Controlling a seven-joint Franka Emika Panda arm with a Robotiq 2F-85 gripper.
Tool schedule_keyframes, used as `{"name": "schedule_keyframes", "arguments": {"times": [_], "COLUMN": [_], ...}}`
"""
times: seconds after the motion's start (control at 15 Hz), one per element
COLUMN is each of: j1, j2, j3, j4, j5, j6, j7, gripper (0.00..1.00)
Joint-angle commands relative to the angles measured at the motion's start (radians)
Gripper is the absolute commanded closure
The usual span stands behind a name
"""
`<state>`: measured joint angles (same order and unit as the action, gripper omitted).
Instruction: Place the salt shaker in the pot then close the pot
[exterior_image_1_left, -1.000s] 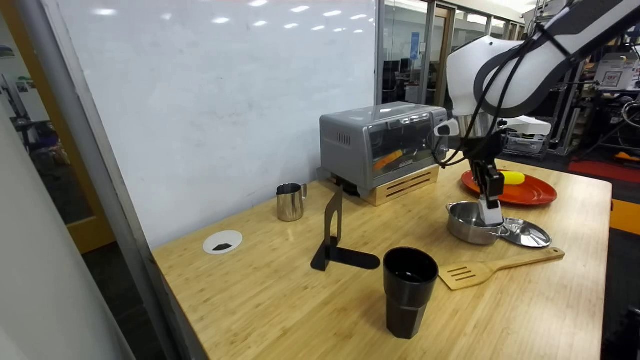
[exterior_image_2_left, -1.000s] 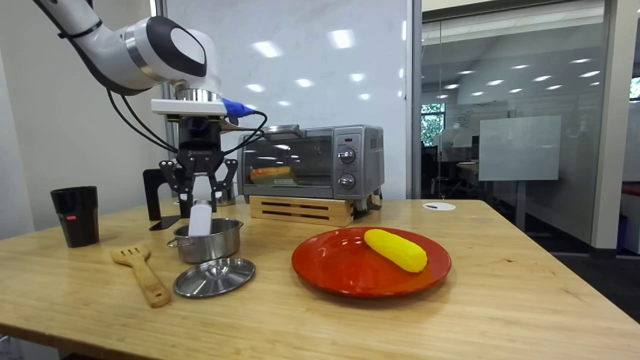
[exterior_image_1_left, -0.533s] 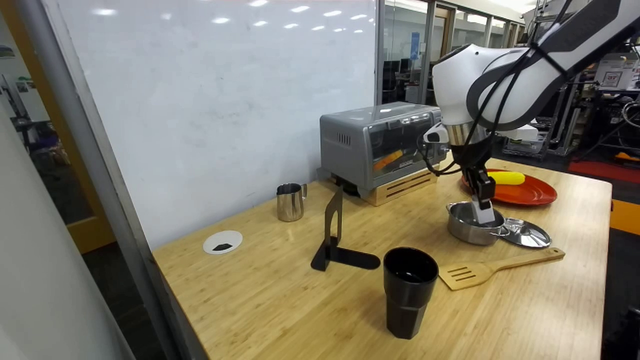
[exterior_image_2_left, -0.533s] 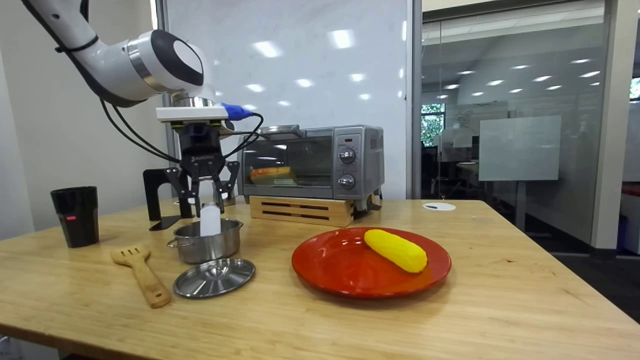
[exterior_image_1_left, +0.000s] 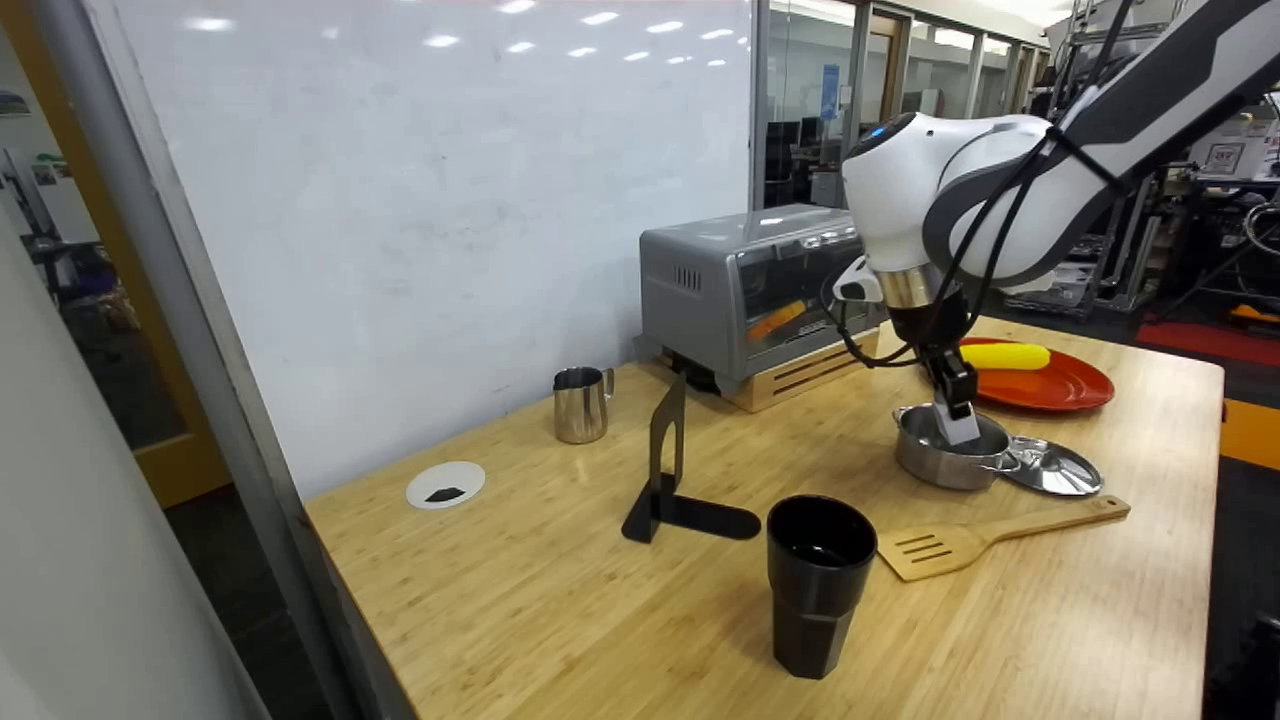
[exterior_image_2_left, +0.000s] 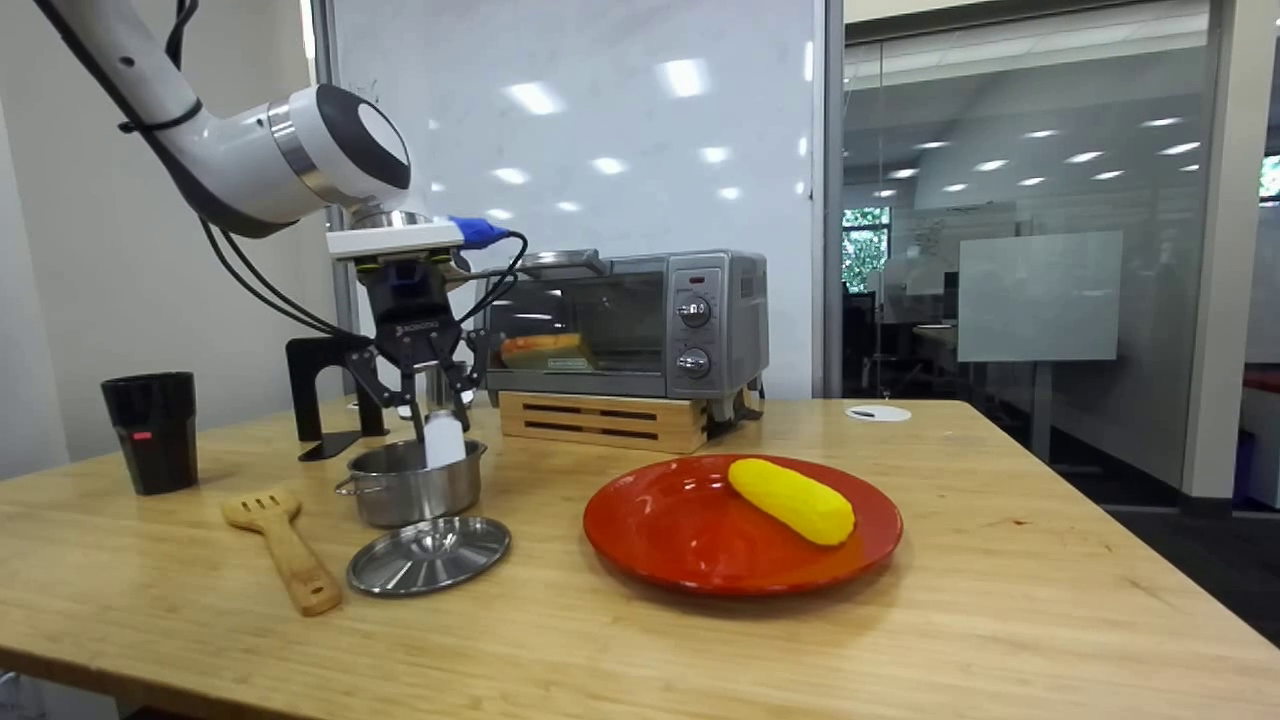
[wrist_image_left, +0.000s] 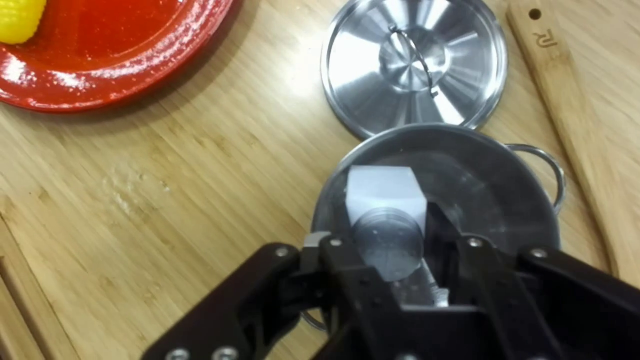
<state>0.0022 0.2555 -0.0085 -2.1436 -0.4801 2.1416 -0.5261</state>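
Salt shaker (exterior_image_2_left: 444, 445) in the pincer (exterior_image_2_left: 441, 428), at the opening of the steel pot (exterior_image_2_left: 418, 498).
Pincer narrow, holding the shaker by its upper part; shaker tilted, lower end at the opening below the pincer. How deep: cannot tell. Metal lid (exterior_image_2_left: 430, 556) on the table (exterior_image_2_left: 1000, 560), just past the pot from the pincer; slotted wooden spatula (exterior_image_2_left: 294, 560) near; red plate (exterior_image_2_left: 680, 540) with yellow corn (exterior_image_2_left: 792, 500) up-left of pincer in wrist view.

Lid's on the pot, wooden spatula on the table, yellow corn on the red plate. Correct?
Not quite: the lid is off, on the table beside the pot, per the wrist view. The wooden spatula is on the table, the yellow corn on the red plate.
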Motion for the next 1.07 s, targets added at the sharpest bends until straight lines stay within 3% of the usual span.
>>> {"name": "schedule_keyframes", "arguments": {"times": [0.0, 0.93, 1.0], "j1": [0.018, 0.064, 0.064], "j2": [0.029, 0.085, 0.086], "j3": [0.014, 0.042, 0.043], "j4": [0.014, 0.017, 0.017], "j5": [-0.059, -0.181, -0.184], "j6": [0.006, -0.027, -0.028], "j7": [0.037, 0.08, 0.082], "gripper": [0.87, 0.87, 0.37]}}
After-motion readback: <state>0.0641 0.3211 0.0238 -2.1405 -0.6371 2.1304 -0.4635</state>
